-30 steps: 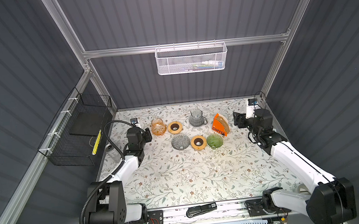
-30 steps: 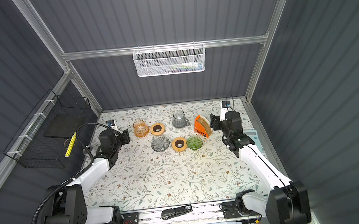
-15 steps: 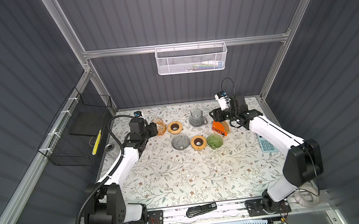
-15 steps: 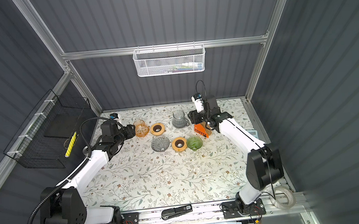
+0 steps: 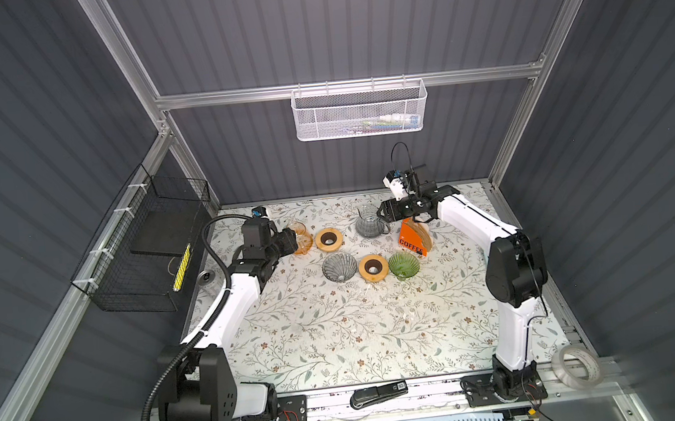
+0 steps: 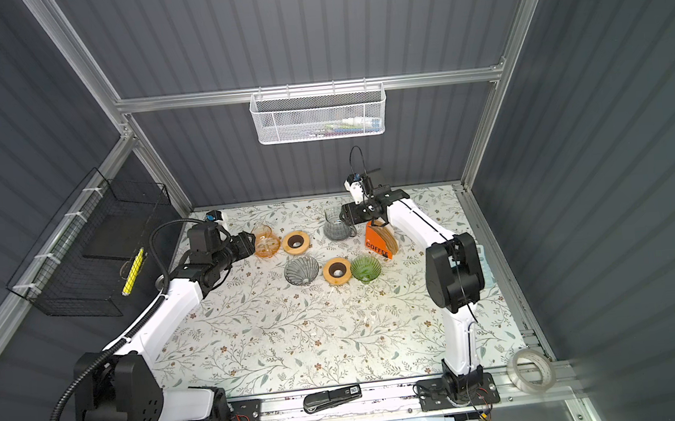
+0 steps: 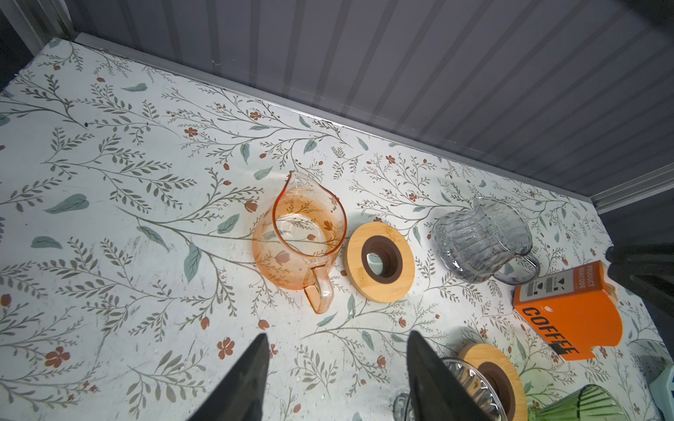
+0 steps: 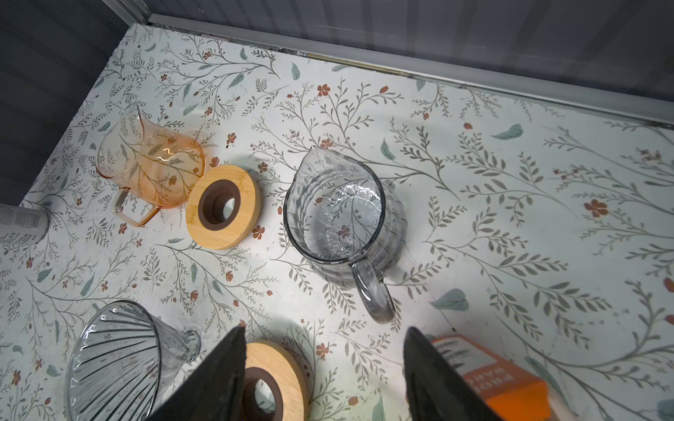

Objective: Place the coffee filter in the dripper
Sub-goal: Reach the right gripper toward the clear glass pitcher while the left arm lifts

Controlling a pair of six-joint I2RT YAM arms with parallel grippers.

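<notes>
Brown paper coffee filters [image 5: 424,233] stand in an orange holder [image 5: 410,241] marked COFFEE at the back right. In front of it sit a green glass dripper [image 5: 404,265] and, further left, a grey glass dripper [image 5: 338,266]. My right gripper [image 5: 384,214] hangs open over the table between the holder and the grey glass pitcher [image 8: 343,211], with nothing between its fingers [image 8: 423,361]. Beside the orange glass pitcher [image 7: 299,240], my left gripper [image 7: 337,333] is open and empty too.
Two wooden rings [image 5: 328,239] [image 5: 373,267] lie among the glassware. A can [image 5: 207,278] stands at the left edge. A stapler [image 5: 379,394] and a tape roll [image 5: 577,369] rest on the front rail. Wire baskets hang on the left and back walls.
Both arms were already reaching towards the back row. The right one reached left over the filter holder and the left one came up to the orange pitcher.
</notes>
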